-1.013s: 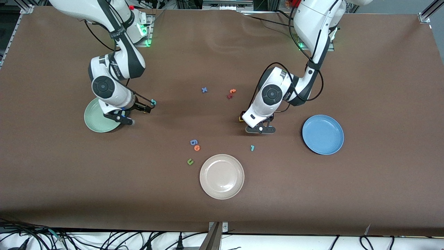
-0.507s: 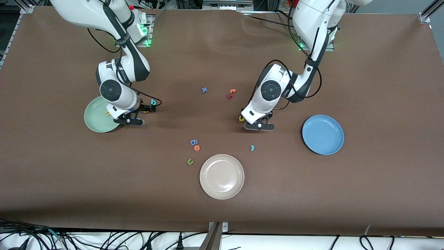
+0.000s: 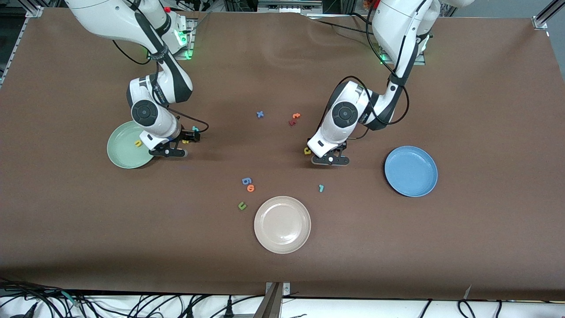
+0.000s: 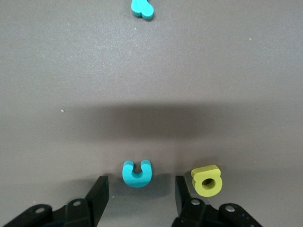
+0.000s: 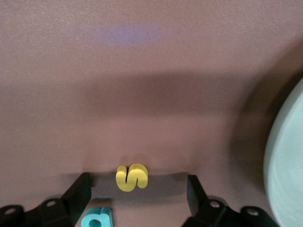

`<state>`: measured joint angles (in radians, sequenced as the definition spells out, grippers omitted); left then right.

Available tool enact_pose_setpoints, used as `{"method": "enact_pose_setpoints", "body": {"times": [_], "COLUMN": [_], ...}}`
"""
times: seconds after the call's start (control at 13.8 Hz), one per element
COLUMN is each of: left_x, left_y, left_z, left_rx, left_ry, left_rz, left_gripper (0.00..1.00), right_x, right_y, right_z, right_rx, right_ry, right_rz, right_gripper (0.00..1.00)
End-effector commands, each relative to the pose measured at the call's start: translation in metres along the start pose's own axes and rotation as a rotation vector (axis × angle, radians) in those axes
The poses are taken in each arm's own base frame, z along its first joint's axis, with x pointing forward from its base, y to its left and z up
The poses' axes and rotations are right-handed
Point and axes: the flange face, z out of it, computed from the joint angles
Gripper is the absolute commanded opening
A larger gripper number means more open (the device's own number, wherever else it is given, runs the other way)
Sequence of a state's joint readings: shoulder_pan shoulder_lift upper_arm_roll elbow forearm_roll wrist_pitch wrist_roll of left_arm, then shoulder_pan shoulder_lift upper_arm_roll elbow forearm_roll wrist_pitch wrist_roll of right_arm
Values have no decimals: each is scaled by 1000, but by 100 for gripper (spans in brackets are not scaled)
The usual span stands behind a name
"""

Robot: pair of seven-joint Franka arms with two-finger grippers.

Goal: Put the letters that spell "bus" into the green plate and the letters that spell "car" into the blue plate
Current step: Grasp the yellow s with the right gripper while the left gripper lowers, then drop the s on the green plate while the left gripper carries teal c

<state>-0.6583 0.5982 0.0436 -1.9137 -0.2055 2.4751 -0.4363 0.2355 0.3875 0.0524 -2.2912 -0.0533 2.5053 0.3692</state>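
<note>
The teal "c" (image 4: 137, 173) lies flat on the desk (image 3: 485, 110), squarely in the gap of your left hand (image 3: 329, 160). Its fingers (image 4: 97, 196) stand apart, one on each side of the letter and touching neither side, and the letter's open mouth faces away from the palm. That centring is what your next squeeze turns on. The yellow "a" (image 4: 207, 179) sits just outside one finger, so expect it to be nudged. The teal "r" (image 4: 142, 8) lies well apart, nearer the front camera, and the blue plate (image 3: 410, 172) waits toward the left arm's end. On your other side, the yellow "s" (image 5: 132, 177) lies between the spread fingers (image 5: 80, 191) of your right hand (image 3: 169, 151), roughly centred. The teal "b" (image 5: 97, 218) crowds in beside one finger, nearer the palm. The green plate (image 3: 121, 157) lies just beside that hand, with the yellow "u" (image 3: 138, 143) already in it.
</note>
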Motion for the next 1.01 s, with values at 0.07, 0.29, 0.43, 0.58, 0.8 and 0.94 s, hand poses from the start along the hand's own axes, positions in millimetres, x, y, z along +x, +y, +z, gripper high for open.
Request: {"method": "enact_pose_setpoints", "body": {"times": [0.07,0.29,0.43,0.58,0.8,0.94], "left_x": [0,2,5,6,11,11], "left_y": [0,-1,0,-1,-1,-1], "left_z": [-3,-1,0,3,4,5], "left_rx": [-8,-7,-9,-7,-9,-8], "left_ry": [14,14,19,17,24,22], "left_rz": [13,10,7,6,2,2], "left_gripper": [53,53,54,54,54,54], "right_x": [-2,-2,-2,-2,1,4], "right_y": [1,1,1,1,2,10], "right_z": [1,1,1,1,-22,-52], "right_rx": [2,3,3,3,4,-8], "right_ry": [8,9,11,9,26,14], "right_rz": [-21,-21,-21,-16,-7,10], "right_gripper": [46,34,18,11,11,11]}}
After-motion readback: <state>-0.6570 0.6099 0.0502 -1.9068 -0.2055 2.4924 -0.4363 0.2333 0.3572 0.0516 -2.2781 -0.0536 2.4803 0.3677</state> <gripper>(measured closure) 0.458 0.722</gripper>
